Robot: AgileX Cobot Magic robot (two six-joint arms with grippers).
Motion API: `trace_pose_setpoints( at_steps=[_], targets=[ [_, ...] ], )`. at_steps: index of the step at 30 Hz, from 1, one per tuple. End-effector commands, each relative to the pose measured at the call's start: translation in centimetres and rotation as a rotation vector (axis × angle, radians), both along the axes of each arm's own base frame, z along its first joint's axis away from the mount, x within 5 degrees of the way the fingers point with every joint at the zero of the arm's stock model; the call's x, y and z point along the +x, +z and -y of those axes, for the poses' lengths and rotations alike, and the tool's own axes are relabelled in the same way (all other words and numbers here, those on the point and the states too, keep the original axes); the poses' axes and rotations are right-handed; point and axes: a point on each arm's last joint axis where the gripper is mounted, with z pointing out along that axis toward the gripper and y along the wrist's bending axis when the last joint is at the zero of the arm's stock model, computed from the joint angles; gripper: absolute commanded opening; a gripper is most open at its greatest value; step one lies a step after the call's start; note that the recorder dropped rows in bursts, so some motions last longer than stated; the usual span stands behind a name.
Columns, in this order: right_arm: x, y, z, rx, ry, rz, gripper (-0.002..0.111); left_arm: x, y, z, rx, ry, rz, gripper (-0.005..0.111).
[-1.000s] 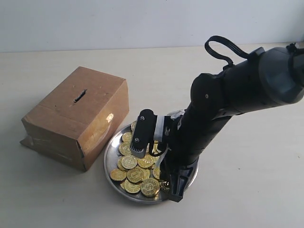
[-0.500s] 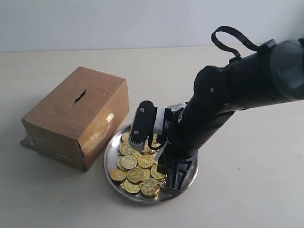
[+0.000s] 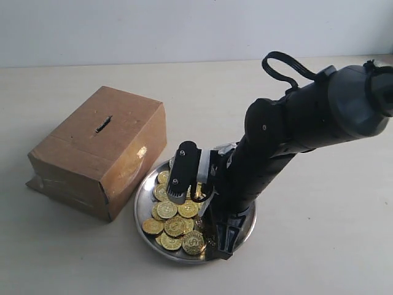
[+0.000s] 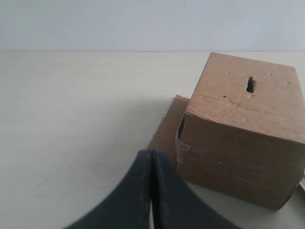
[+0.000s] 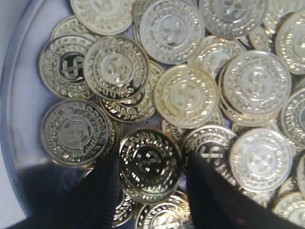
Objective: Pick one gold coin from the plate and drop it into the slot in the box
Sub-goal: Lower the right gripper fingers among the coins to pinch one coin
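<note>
The silver plate (image 3: 140, 209) holds a heap of gold coins (image 3: 175, 222) and sits against the near right corner of the brown cardboard box (image 3: 92, 153). The dark box slot (image 3: 102, 125) lies in the box's top face. My right gripper (image 3: 216, 236) reaches down into the plate at the heap's right side. In the right wrist view this gripper (image 5: 150, 167) is open, its black fingers flanking one flat-lying gold coin (image 5: 150, 160) close to both edges. My left gripper (image 4: 151, 160) is shut and empty, on the far side of the box (image 4: 238, 138) from the plate, with the slot (image 4: 250, 84) in view.
The right arm's black wrist and its camera housing (image 3: 183, 172) hang over the plate's middle. The plate's wall (image 5: 21, 95) shows beside the coins. A loose cardboard flap (image 4: 167, 129) sticks out from the box's base. Pale tabletop surrounds everything.
The right arm lifted slightly half a second ago and has come back down, putting its fingers back among the coins. Box and plate have not moved.
</note>
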Motion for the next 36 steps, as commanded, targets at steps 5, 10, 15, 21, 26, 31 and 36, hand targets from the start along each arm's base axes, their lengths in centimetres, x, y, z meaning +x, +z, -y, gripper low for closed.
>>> trace_pose_setpoints(
  at_steps=[5, 10, 15, 21, 26, 31, 36],
  targets=[
    [-0.5, -0.5, -1.6, 0.012, 0.046, 0.042, 0.045, 0.0, 0.1, 0.0, -0.001, 0.005, 0.016, 0.0],
    [-0.4, -0.5, -1.7, 0.014, 0.04, 0.045, 0.045, 0.0, 0.1, 0.0, -0.001, 0.005, 0.016, 0.0],
    [-0.5, -0.4, -1.6, 0.016, 0.036, 0.04, 0.045, 0.0, 0.1, 0.0, -0.001, 0.005, 0.016, 0.0],
    [-0.7, 0.1, -1.5, 0.016, 0.0, 0.018, 0.045, 0.0, 0.1, 0.0, -0.001, 0.005, 0.016, 0.0],
    [-0.7, 0.7, -1.5, 0.028, -0.043, 0.016, 0.045, 0.0, 0.1, 0.0, -0.001, 0.005, 0.016, 0.0],
    [-0.6, 0.6, -1.1, -0.009, -0.107, 0.013, 0.045, 0.0, 0.1, 0.0, -0.001, 0.005, 0.016, 0.0],
    [-0.6, 0.5, -1.0, -0.022, -0.137, -0.004, 0.045, 0.0, 0.1, 0.0, -0.001, 0.005, 0.016, 0.0]
  ],
)
